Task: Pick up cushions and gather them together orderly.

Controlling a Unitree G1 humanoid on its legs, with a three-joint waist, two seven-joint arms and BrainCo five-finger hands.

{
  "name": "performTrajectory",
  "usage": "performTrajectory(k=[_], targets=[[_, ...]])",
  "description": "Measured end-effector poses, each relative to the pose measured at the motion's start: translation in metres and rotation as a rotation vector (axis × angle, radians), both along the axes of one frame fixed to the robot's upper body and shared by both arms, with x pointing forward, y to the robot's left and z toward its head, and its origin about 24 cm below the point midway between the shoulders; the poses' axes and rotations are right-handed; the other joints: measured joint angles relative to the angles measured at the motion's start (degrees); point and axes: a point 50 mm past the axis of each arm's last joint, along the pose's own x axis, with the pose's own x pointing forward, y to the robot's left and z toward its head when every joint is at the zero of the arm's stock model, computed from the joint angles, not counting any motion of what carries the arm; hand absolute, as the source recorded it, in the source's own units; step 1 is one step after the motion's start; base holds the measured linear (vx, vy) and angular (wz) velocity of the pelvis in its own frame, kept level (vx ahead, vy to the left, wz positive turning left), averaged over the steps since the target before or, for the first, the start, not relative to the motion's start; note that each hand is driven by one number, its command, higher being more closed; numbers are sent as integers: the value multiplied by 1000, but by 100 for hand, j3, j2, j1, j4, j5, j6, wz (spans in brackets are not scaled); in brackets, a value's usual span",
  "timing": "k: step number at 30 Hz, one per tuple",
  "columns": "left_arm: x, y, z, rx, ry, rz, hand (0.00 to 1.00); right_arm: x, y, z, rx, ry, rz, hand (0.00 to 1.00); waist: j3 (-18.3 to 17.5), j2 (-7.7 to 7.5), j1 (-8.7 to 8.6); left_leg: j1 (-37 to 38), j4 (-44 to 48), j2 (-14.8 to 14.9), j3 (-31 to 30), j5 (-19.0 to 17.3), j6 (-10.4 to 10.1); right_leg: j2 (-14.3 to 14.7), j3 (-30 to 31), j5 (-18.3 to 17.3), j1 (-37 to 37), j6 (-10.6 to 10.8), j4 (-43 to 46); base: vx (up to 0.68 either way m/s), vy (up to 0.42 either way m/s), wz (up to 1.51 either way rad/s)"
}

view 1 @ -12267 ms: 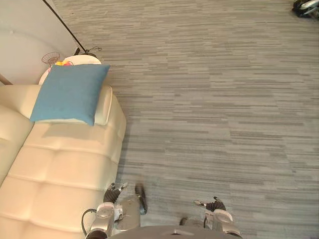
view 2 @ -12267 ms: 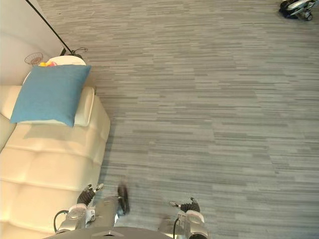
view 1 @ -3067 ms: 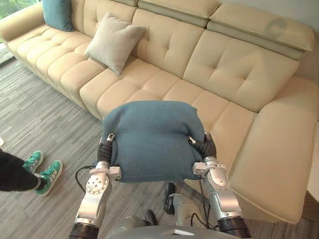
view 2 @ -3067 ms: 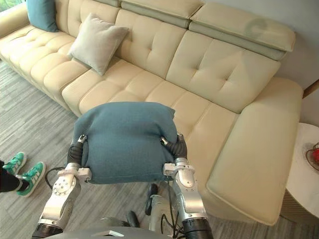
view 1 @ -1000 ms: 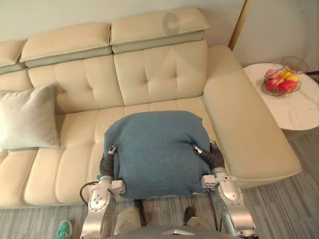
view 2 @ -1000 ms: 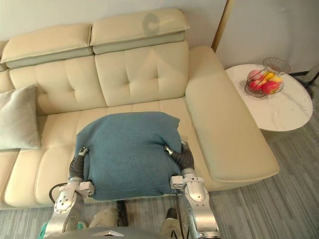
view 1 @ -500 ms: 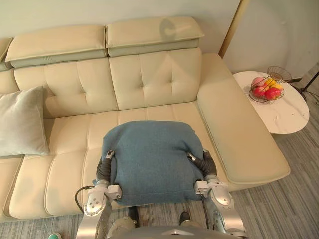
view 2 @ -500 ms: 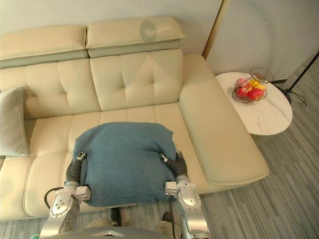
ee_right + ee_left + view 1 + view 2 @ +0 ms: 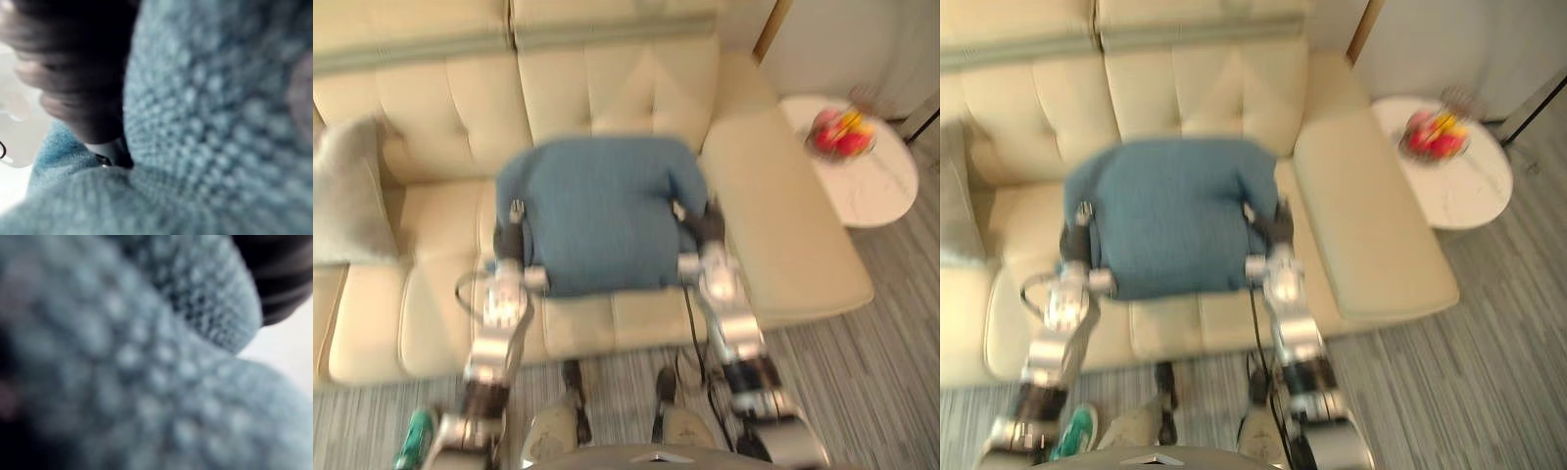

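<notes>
Two hands carry one blue cushion over the seat of the sofa. The left hand is on one side and the right hand is on the other. I cannot tell how far each hand is closed, because the cushion hides that. The cushion is soft and seems held only at its sides, so it could slip onto the seat if the hands drift apart. A grey cushion lies well apart along the sofa, so dropping the blue one here would not gather them. No words or labels can be read.
</notes>
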Motion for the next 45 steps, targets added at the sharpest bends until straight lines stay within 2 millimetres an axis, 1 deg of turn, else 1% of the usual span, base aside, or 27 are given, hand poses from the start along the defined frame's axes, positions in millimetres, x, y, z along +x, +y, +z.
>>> performTrajectory(k=[2, 3, 4, 6, 7, 8, 9, 10, 11, 12, 14, 15, 16, 18, 20, 21, 24, 26, 28, 31, 32, 33, 34, 36, 37, 40, 45], targets=[[20, 3, 53, 45, -136, 57, 100, 10, 8, 58, -12, -176, -61, 100, 395, 28, 37, -281, -1, 3, -58, 105, -34, 9, 21, 155, -262, -6, -41, -179, -9, -1], [27, 1, 80, 51, -205, 74, 100, 10, 6, 86, 9, -259, -105, 100, 430, 40, 84, -553, -1, -1, -84, 170, -69, 5, 48, 219, -540, 6, -24, -113, -13, -1], [28, 0, 93, 52, -240, 83, 100, 9, 6, 99, 15, -301, -129, 100, 440, 45, 101, -679, -2, 0, -84, 201, -68, 5, 60, 249, -667, 10, -23, -79, -17, -1], [31, -2, 132, 68, -344, 120, 100, 4, 7, 135, 44, -418, -187, 100, 660, 101, 116, -898, -1, -19, -97, 357, -3, -8, 59, 327, -888, 58, -7, -55, -13, -2], [32, -2, 162, 58, -415, 152, 100, 3, 8, 161, 74, -476, -236, 100, 800, 117, 118, -1060, -1, -35, -116, 423, 13, -29, 65, 379, -1067, 81, -2, -38, -11, -4], [32, -3, 173, 56, -440, 159, 100, 3, 8, 171, 86, -495, -249, 100, 832, 121, 119, -1138, -1, -41, -122, 442, 13, -36, 65, 380, -1147, 81, -4, -40, -16, -3], [30, -7, 201, 59, -503, 174, 100, -1, 8, 194, 125, -539, -275, 100, 905, 149, 118, -1352, -1, -49, -198, 535, 2, -43, 60, 467, -1351, 86, -11, -42, 4, 0], [23, -11, 237, 62, -586, 188, 100, -12, 9, 222, 179, -604, -297, 100, 951, 178, 130, -1676, -2, -46, -290, 587, -9, -43, 58, 514, -1661, 85, -39, -45, 18, 4], [17, -15, 258, 60, -637, 188, 0, -20, 9, 237, 214, -650, -311, 0, 1027, 204, 125, -1843, -5, -47, -303, 630, -67, -46, 56, 526, -1815, 77, -40, -29, 37, 3], [13, -17, 267, 61, -662, 189, 0, -23, 8, 243, 229, -671, -322, 0, 1075, 215, 127, -1907, -4, -46, -308, 641, -82, -46, 55, 541, -1872, 80, -41, 0, 60, 2], [-3, -25, 302, 49, -760, 181, 0, -38, 4, 268, 287, -745, -365, 0, 1120, 225, 134, -2270, -4, -35, -327, 693, -152, -71, 32, 592, -2238, 72, -29, 30, 89, -2], [-6, -27, 306, 46, -774, 177, 0, -41, 4, 271, 296, -754, -367, 0, 1124, 224, 134, -2340, -4, -33, -326, 705, -164, -72, 25, 594, -2300, 73, -25, 79, 122, 7], [-13, -32, 317, 35, -808, 165, 0, -47, 0, 279, 319, -781, -390, 0, 1124, 224, 124, -2524, -4, -49, -354, 819, -323, -98, -34, 591, -2465, 70, -7, 78, 102, 10], [-20, -36, 328, 21, -842, 159, 0, -54, -4, 290, 345, -805, -412, 0, 1124, 223, 138, -2745, -5, -38, -398, 923, -447, -97, -58, 578, -2678, 50, 12, 89, 97, 8], [-26, -38, 336, 8, -863, 160, 0, -61, -7, 299, 356, -830, -424, 0, 1124, 223, 150, -2923, -6, -21, -404, 1047, -482, -87, -81, 558, -2842, 21, 33, 91, 103, 6], [-29, -40, 341, 0, -872, 156, 0, -65, -10, 304, 377, -842, -419, 0, 1125, 222, 163, -3062, -10, -9, -412, 1123, -563, -82, -97, 552, -2960, 12, 39, 94, 138, 9], [-37, -45, 353, -18, -896, 134, 0, -70, -20, 316, 409, -850, -377, 0, 1125, 222, 184, -3477, -10, 93, -422, 1197, -573, 4, -204, 493, -3383, -71, 160, 56, 146, 0], [-36, -48, 357, -13, -884, 113, 0, -62, -23, 322, 365, -807, -355, 0, 1125, 222, 182, -3756, -9, 163, -430, 1206, -562, 65, -256, 465, -3663, -107, 237, 36, 173, -4], [-27, -53, 352, -6, -843, 89, 0, -47, -31, 318, 338, -729, -342, 0, 1126, 222, 203, -3939, -9, 191, -429, 1233, -531, 88, -266, 435, -3861, -133, 319, 73, 235, -4], [-7, -61, 328, -9, -744, 39, 0, -24, -31, 300, 307, -610, -314, 0, 1126, 222, 191, -4076, -8, 210, -422, 1238, -525, 83, -282, 318, -4078, -147, 512, 104, 183, 1], [3, -63, 314, -17, -691, 27, 0, -15, -32, 290, 291, -568, -308, 0, 1126, 222, 180, -4101, -8, 211, -421, 1238, -525, 70, -292, 240, -4146, -154, 628, 99, 131, 4], [8, -63, 307, -19, -666, 20, 0, -12, -32, 286, 286, -552, -300, 0, 1126, 222, 171, -4119, -8, 212, -421, 1238, -525, 64, -298, 201, -4185, -152, 691, 136, 143, 5], [18, -59, 291, -41, -614, 22, 0, -7, -33, 279, 281, -525, -282, 0, 1126, 221, 147, -4176, -7, 218, -421, 1238, -525, 51, -309, 113, -4307, -167, 852, 112, 103, 3], [25, -54, 278, -57, -577, 31, 0, -4, -35, 275, 269, -511, -270, 0, 1127, 221, 124, -4225, -7, 227, -417, 1238, -525, 42, -318, 36, -4409, -170, 996, 149, 130, 4], [31, -48, 264, -77, -545, 26, 0, 0, -39, 269, 256, -489, -262, 0, 1127, 221, 117, -4226, -7, 235, -416, 1238, -525, 38, -342, -16, -4426, -180, 1064, 130, 109, 6], [37, -42, 241, -129, -509, -18, 0, 5, -52, 254, 267, -463, -249, 0, 1126, 220, 70, -4197, -6, 237, -417, 1239, -524, 10, -405, -170, -4450, -188, 1285, 114, 93, 12], [37, -37, 216, -186, -499, -71, 0, 3, -65, 241, 308, -469, -233, 0, 1126, 220, 84, -4155, -5, 243, -408, 1239, -524, -10, -403, -261, -4510, -218, 1502, 91, 60, 4]])
